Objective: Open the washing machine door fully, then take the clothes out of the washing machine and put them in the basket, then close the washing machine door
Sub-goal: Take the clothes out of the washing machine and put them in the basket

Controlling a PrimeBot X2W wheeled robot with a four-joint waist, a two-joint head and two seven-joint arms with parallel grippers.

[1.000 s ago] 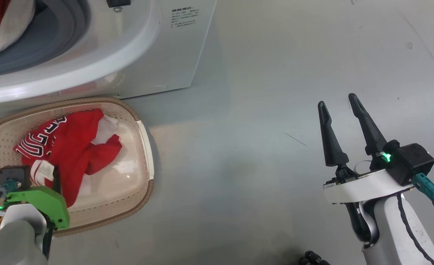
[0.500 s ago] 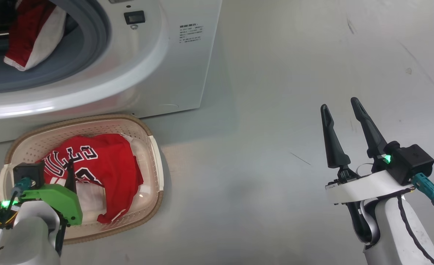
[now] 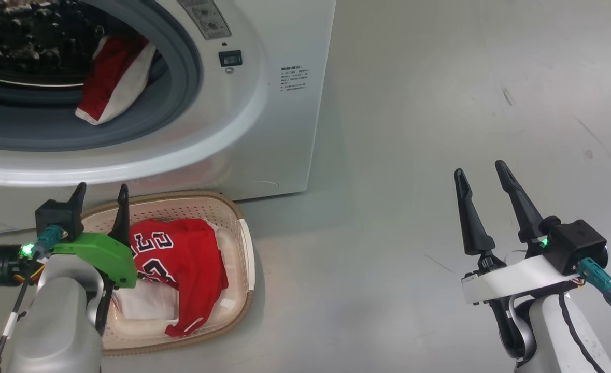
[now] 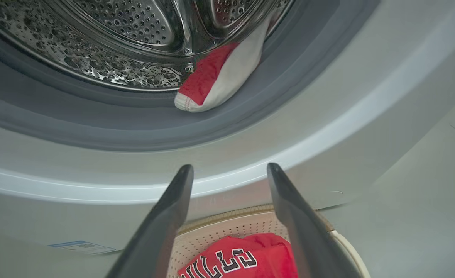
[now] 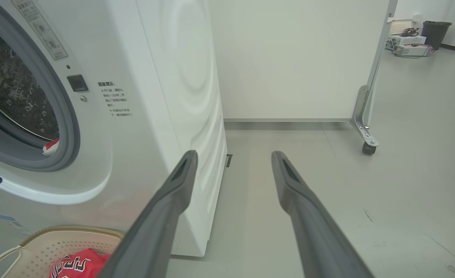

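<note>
The left gripper point(image 3: 102, 187) hovers spread and empty above the near basket point(image 3: 244, 243) — a red jersey point(image 3: 181, 254) lies inside. Farther off, a red-and-white garment point(image 3: 111, 85) drapes over the gasket point(image 3: 51, 135) of the washing machine point(image 3: 284, 129). The right gripper point(image 3: 479, 168) — also spread, empty — hangs over the floor point(image 3: 388, 207) at right.

Red lettered jersey point(image 3: 181, 254) in cream perforated basket point(image 3: 191, 207); red-white garment point(image 3: 111, 83), perhaps shorts.

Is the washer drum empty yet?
Not empty. One red-and-white garment lies at the mouth of the drum, draped onto the grey gasket.
</note>
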